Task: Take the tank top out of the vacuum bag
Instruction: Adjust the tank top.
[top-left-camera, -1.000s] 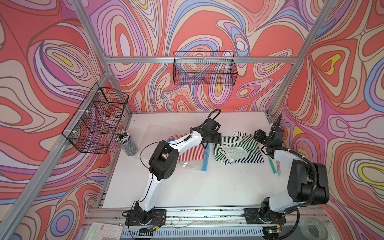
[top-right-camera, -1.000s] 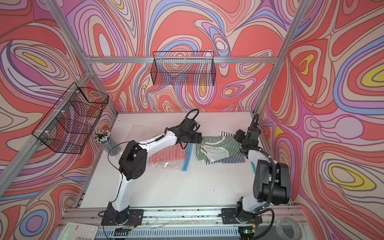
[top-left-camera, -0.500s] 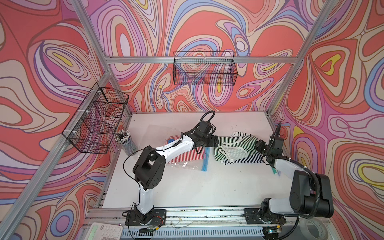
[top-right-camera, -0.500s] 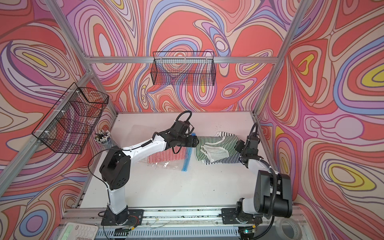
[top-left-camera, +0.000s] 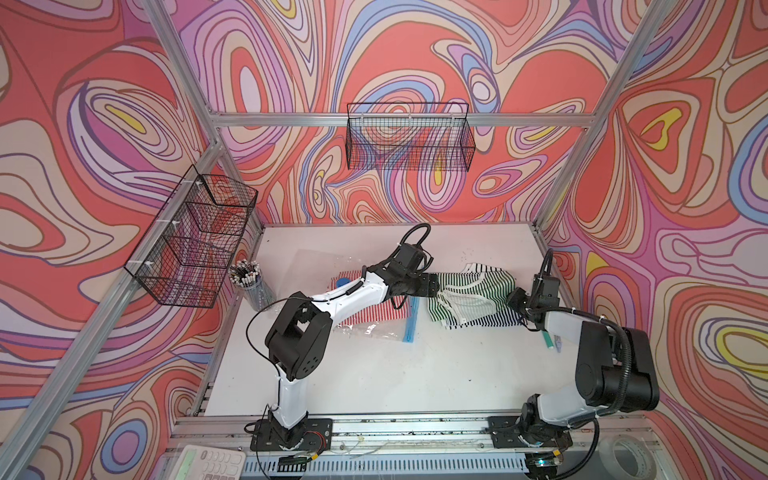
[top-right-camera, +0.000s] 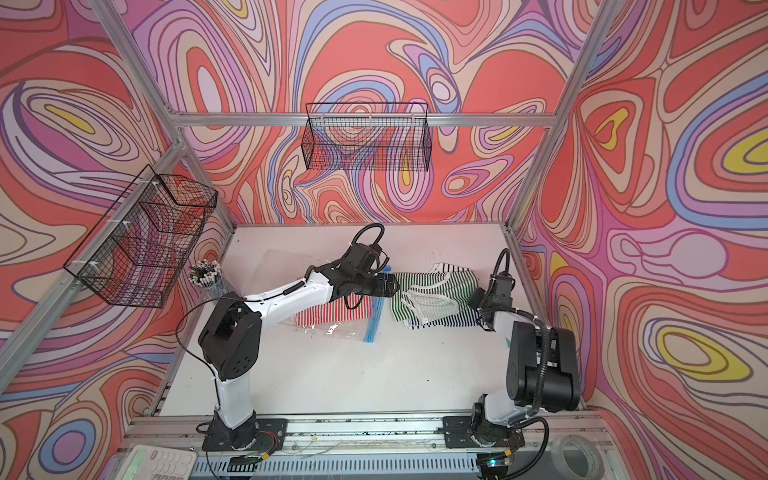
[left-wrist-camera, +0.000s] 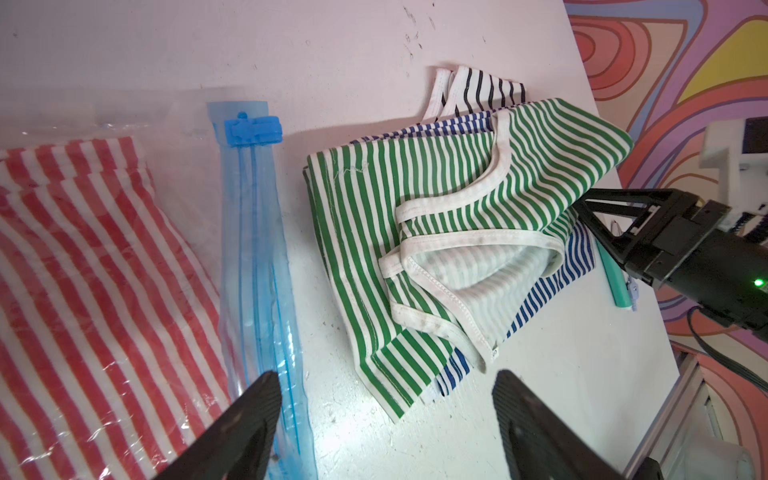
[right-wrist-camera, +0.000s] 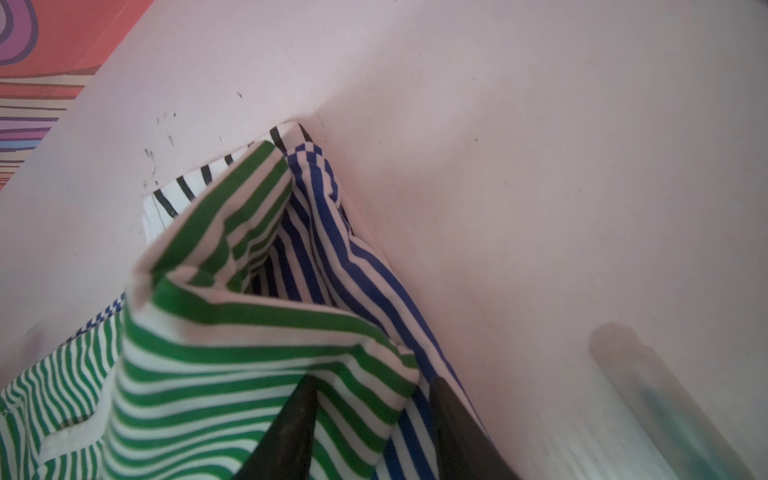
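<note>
The left arm (top-left-camera: 353, 297) lay stretched low across the vacuum bag (left-wrist-camera: 174, 124). Its left gripper (left-wrist-camera: 384, 378) was spread wide and held nothing, just past the bag's light-blue zip strip (left-wrist-camera: 257, 249). The right arm (top-left-camera: 573, 322) reached in from well beyond the bag. The right gripper (right-wrist-camera: 372, 386) was narrowed onto a raised fold of the green-striped tank top (left-wrist-camera: 415, 187). That top lay outside the bag, just beside the strip, over a blue-striped top (left-wrist-camera: 573, 257) and a black-striped top (left-wrist-camera: 482, 87). The bag lay flat on the table (top-left-camera: 374, 374) with the red-striped tank top (left-wrist-camera: 104, 270) inside it. On the bag's side opposite the strip, a cup (top-left-camera: 255, 293) held pens (top-left-camera: 245, 270).
</note>
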